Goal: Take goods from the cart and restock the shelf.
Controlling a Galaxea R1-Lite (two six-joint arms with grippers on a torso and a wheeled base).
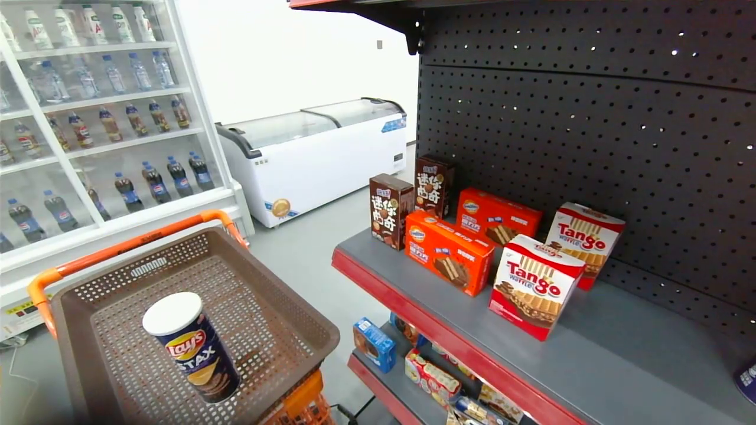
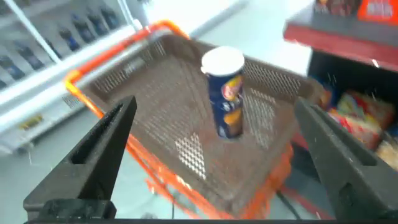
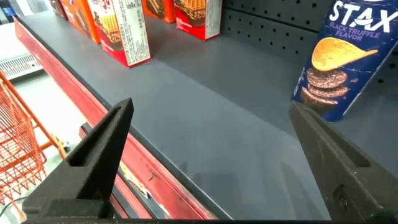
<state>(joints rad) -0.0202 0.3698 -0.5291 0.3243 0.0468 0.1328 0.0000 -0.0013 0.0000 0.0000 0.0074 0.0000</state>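
A dark blue chips can (image 1: pixel 192 348) with a white lid stands upright in the brown cart basket (image 1: pixel 277 307). In the left wrist view my left gripper (image 2: pixel 216 107) hangs open above the basket (image 2: pixel 161 99), and the can (image 2: pixel 225 93) stands between and beyond its fingers, untouched. My right gripper (image 3: pixel 211 109) is open over the bare grey shelf board (image 3: pixel 205 106), holding nothing. A second chips can (image 3: pixel 342 59) stands upright on that board just beyond one finger. Its edge shows at the far right of the head view (image 1: pixel 747 375).
Brown boxes (image 1: pixel 390 209), orange boxes (image 1: pixel 449 251) and red-and-white wafer boxes (image 1: pixel 534 286) stand in rows on the shelf (image 1: pixel 590 354) against a black pegboard. The cart has an orange handle (image 1: pixel 118 245). A lower shelf holds snacks (image 1: pixel 431 375). A drinks fridge and chest freezer stand behind.
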